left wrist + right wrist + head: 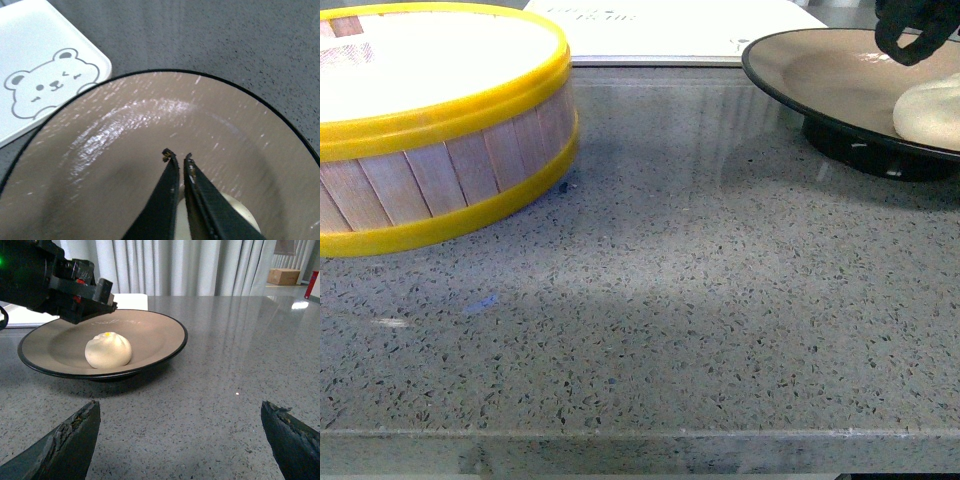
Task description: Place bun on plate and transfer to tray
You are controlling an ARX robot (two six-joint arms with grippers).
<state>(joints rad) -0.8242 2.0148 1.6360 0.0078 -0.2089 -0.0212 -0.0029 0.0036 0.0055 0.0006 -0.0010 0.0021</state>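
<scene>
1. The steamer basket (440, 150), wooden slats between yellow hoops, stands on the speckled grey counter (670, 330), well to the left of the plate and apart from it.
2. The tray (670, 25), cream-white with dark lettering and a bear outline (45, 82), lies behind the plate on its left. In the left wrist view the plate's rim crosses one tray corner; I cannot tell whether they touch.
3. The plate (830, 70), beige inside with a black rim and foot, rests on the counter at the right of the front view.
4. The bun (108, 350) sits inside the plate on the beige surface, off centre, pleated yellowish top upward.
5. The left tool (179, 156) hangs above the plate, over the bun but clear of it. Its fingers are drawn almost together with only a sliver between the tips, gripping nothing.
6. The right tool (180, 407) is low over the counter, apart from the plate. Its fingers are spread wide with nothing between them.
</scene>
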